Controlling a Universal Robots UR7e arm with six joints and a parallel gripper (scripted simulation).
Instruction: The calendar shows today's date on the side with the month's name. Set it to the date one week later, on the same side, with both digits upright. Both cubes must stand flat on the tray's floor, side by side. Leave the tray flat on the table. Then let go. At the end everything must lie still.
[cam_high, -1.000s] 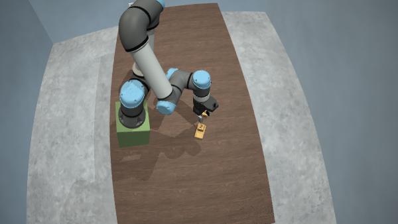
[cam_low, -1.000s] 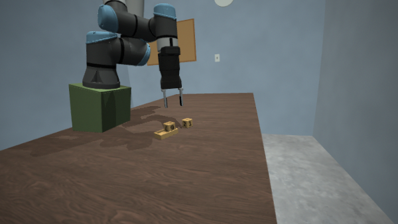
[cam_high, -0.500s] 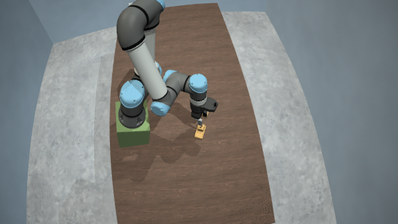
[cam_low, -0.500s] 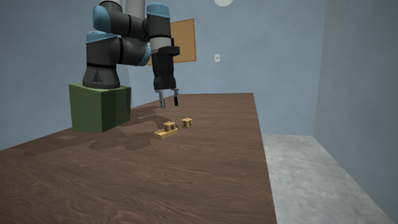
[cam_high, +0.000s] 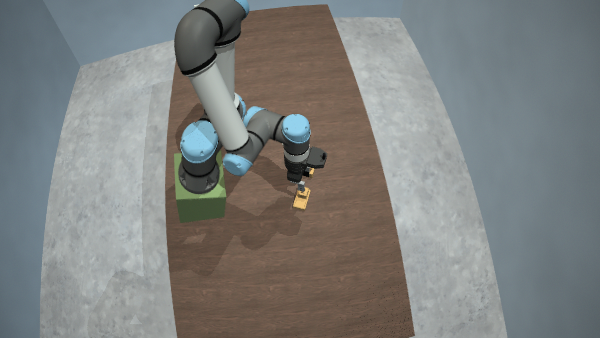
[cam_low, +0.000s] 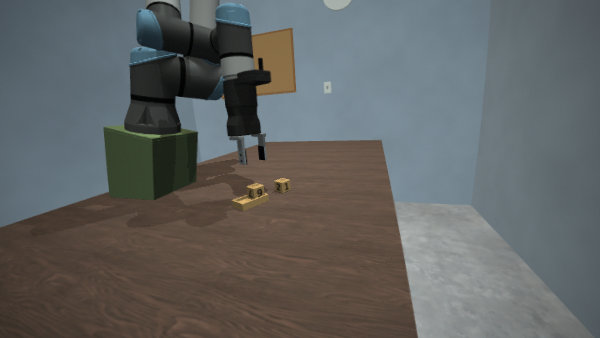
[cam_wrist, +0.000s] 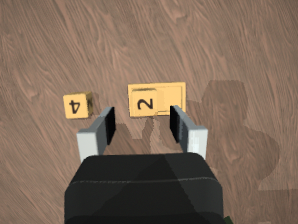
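Note:
A small yellow tray (cam_high: 301, 202) (cam_low: 242, 203) (cam_wrist: 174, 95) lies flat on the brown table. One yellow cube (cam_low: 256, 190) (cam_wrist: 145, 103) stands in one end of the tray, with 2 on top and 9 on a side. A second cube (cam_low: 282, 185) (cam_wrist: 77, 106) (cam_high: 311, 171) stands on the table just beside the tray, with 4 on top and 2 and 1 on its sides. My gripper (cam_high: 300, 182) (cam_low: 252, 159) (cam_wrist: 142, 117) is open and empty. It hangs well above the table, over the cube in the tray.
The arm's base stands on a green block (cam_high: 200, 206) (cam_low: 150, 162) at the table's left edge. The table (cam_high: 300, 280) (cam_low: 300, 260) drops off to a grey floor on both long sides.

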